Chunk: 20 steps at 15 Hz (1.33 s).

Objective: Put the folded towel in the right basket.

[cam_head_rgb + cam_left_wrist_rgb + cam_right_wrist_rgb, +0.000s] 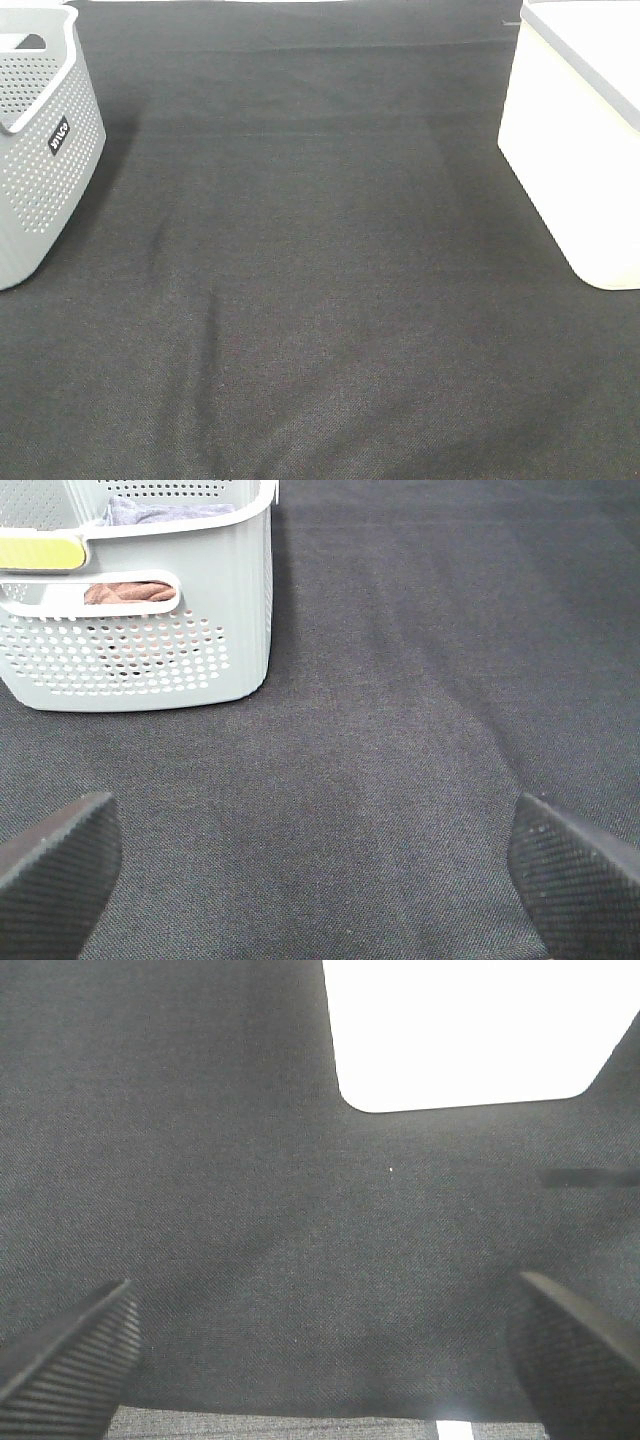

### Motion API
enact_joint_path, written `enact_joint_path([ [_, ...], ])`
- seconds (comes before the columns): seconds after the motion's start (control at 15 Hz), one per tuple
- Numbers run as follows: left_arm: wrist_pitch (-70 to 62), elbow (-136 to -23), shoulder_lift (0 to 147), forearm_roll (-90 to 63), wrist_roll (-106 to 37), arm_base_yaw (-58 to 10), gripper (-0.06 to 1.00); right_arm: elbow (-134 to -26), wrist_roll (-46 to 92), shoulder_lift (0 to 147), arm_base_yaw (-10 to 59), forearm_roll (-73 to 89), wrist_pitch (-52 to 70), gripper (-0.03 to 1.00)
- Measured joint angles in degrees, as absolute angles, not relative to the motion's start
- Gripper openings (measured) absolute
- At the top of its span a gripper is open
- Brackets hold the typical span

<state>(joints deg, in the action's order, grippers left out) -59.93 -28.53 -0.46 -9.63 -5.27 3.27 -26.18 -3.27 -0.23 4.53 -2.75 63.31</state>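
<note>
A dark cloth (320, 300) covers the whole table, and everything else sits on it. It looks a bit bumpy, with soft wrinkles running across it.

Closest to the wrist cameras are the grippers. The left gripper (315, 865) has its two black fingers (60, 865) wide apart with only cloth between them. The right gripper (320, 1345) has its fingers (75, 1355) wide apart too, also over bare cloth.

Farther along the cloth, on its left side, stands a grey basket with holes (40, 150). Some folded cloth (130, 592) lies inside it, a pinkish piece and a bluish one.

On the cloth's right side stands the white basket (575, 150). I cannot see inside it.
</note>
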Motion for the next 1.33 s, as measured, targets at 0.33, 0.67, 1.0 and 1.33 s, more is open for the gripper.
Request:
enact_joint_path([
  [0.33,-59.93,-28.53,-0.46,-9.63,-5.27,3.27,0.97,-26.18,-3.27,-0.23,4.53,-2.75,63.31,0.96],
  [0.67,-59.93,-28.53,-0.46,-9.63,-5.27,3.27,0.97,-26.18,-3.27,-0.23,4.53,-2.75,63.31,0.96],
  [1.0,-59.93,-28.53,-0.46,-9.63,-5.27,3.27,0.97,-26.18,-3.27,-0.23,4.53,-2.75,63.31,0.96],
  [1.33,-59.93,-28.53,-0.46,-9.63,-5.27,3.27,0.97,-26.18,-3.27,-0.23,4.53,-2.75,63.31,0.96],
])
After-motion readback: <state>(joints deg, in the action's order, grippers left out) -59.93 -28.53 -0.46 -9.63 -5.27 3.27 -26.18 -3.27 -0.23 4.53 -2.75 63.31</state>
